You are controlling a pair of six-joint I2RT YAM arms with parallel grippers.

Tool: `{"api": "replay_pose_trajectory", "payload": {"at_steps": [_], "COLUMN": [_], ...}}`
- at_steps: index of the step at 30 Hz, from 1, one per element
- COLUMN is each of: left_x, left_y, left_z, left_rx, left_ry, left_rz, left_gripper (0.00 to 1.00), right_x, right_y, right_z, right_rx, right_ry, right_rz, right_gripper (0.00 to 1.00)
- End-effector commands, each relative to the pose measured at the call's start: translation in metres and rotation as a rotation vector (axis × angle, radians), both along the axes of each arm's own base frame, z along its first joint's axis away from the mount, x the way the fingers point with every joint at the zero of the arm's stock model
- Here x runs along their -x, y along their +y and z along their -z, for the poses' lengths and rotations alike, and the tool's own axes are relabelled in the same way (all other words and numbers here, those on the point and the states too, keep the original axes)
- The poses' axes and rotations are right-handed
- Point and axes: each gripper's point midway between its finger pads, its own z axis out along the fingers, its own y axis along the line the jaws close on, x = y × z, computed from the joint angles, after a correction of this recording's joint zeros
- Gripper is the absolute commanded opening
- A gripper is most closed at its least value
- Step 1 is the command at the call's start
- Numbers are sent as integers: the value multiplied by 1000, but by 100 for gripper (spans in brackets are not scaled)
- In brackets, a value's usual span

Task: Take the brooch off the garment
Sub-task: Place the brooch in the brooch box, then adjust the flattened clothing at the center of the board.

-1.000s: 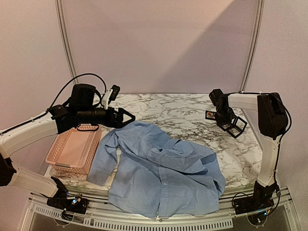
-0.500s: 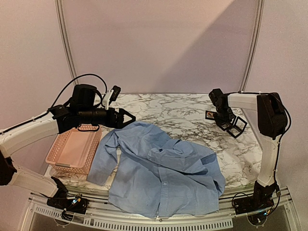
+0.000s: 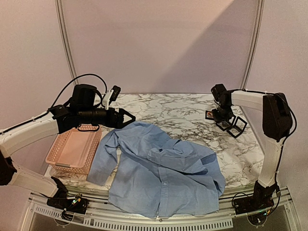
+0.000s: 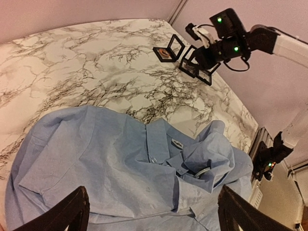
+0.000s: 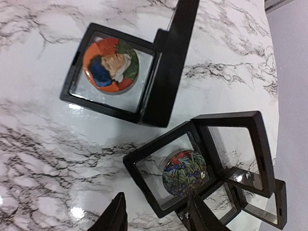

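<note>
Right wrist view looks down on three open black display cases on the marble tabletop (image 5: 43, 159). One case (image 5: 166, 72), at 11 o'clock in that view, holds an orange brooch (image 5: 110, 65). Another case (image 5: 159, 142), at 5 o'clock, holds a green-and-blue brooch (image 5: 184, 173). The right jaws stand partly parted at the 6 o'clock side of this second case with nothing between them, and the green-and-blue brooch lies flat in its case, not in any grip.

From the top external camera, the cases sit at 2 o'clock on the tabletop. The garment (image 3: 161, 168) lies spread and wrinkled from the middle toward the 6 o'clock edge, well apart from them. The left jaws are wide open and empty, hovering at the garment's 10 o'clock corner, beside a pink basket (image 3: 72, 149) at 9 o'clock.

No brooch shows on the fabric in the top view or the left wrist view, though the folds around the collar hide a little of it. By that, the removal looks done and the piece already set down in a case. Which of the two came off the garment cannot be told for sure, but the right jaws opening over the green-and-blue one point to that. What seems left is at most drawing the right arm clear of the cases.
</note>
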Motion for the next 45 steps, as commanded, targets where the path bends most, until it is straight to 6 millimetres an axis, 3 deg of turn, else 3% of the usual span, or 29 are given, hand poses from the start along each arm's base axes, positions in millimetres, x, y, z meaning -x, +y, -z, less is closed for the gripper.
{"api": "replay_pose_trajectory", "payload": {"at_steps": [1, 5, 6, 13, 18, 23, 27, 35, 40, 44, 45], "left_x": [-5, -2, -1, 17, 33, 43, 46, 59, 81, 89, 91], "left_y": [6, 0, -2, -38, -68, -82, -85, -94, -108, -115, -116], "left_z": [-1, 4, 6, 41, 61, 78, 85, 81, 85, 93, 94], "left_rx": [-27, -41, -44, -73, -37, -51, -68, -55, -51, -49, -45], "left_ry": [-20, -22, -20, 67, 150, 193, 207, 200, 215, 260, 267], "left_rz": [-32, -19, -12, 110, 223, 268, 279, 342, 425, 456, 465], "left_gripper": [92, 92, 92, 90, 89, 88, 88, 88, 88, 85, 85], "right_x": [6, 31, 41, 115, 148, 171, 184, 185, 192, 216, 223], "right_y": [25, 67, 78, 144, 168, 202, 222, 236, 241, 247, 248], "right_z": [-43, -75, -92, -145, -132, -119, -95, -63, -48, -37, -35], "right_rx": [-196, -452, -515, -854, -922, -976, -951, -791, -709, -674, -672], "right_ry": [-103, -146, -178, -237, -169, -100, -40, -23, 1, 55, 62], "right_rz": [-43, -180, -223, -434, -471, -544, -557, -524, -527, -554, -558], "right_gripper": [43, 48, 50, 60, 61, 61, 61, 58, 33, 6, 4]}}
